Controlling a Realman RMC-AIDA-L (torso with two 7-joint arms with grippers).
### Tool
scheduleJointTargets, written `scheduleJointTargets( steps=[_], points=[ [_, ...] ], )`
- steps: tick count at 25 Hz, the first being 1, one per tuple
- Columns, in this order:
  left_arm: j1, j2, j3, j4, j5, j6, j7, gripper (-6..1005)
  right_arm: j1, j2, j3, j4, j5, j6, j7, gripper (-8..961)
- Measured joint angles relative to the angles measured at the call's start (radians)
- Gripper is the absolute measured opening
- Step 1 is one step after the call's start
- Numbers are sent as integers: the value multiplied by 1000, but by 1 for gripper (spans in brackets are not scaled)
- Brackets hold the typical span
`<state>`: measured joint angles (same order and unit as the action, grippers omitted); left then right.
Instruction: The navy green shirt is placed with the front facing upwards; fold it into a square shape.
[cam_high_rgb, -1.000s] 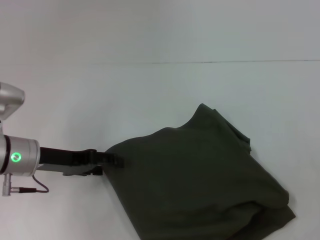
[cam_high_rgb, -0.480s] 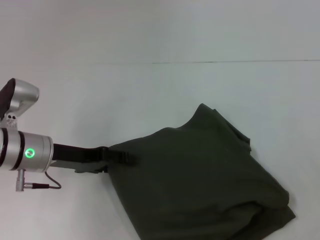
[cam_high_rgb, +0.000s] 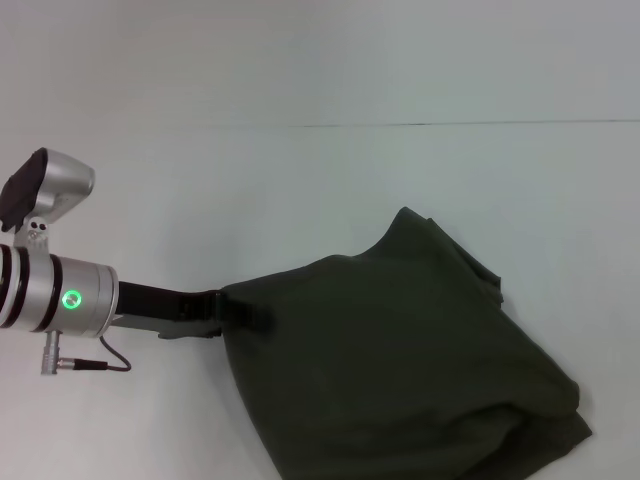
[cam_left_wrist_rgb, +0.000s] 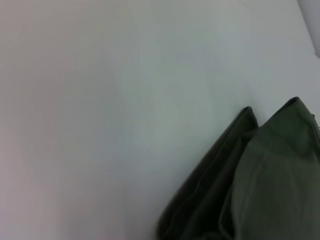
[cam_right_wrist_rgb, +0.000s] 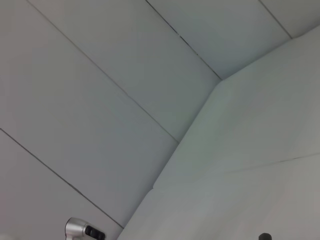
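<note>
The navy green shirt (cam_high_rgb: 400, 365), lying rumpled on the table (cam_high_rgb: 300, 190), has been drawn further inward by the left gripper (cam_high_rgb: 240, 312), clamped on its edge, so the fold is judged underway.

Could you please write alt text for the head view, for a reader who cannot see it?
The left gripper meets the left edge of the navy green shirt, which lies bunched on the white table. No lettering shows on it, and the right arm is out of view.
</note>
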<state>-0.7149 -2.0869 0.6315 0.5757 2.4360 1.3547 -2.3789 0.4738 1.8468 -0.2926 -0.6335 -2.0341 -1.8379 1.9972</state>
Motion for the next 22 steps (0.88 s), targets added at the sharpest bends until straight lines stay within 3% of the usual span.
scheduleJointTargets(
  steps=[8,17,22],
  points=[
    [-8,-2,-1,-1,-6,-8,31,326,0,10,-1,0,0,0,0,786],
    [-44,-22,-2,-1,-10,-117,52,85,6,29,0,0,4,2,-2,786],
    [-76,-26,0,-1,-11,-186,61,83,14,47,-1,2,3,6,-14,786]
  ],
)
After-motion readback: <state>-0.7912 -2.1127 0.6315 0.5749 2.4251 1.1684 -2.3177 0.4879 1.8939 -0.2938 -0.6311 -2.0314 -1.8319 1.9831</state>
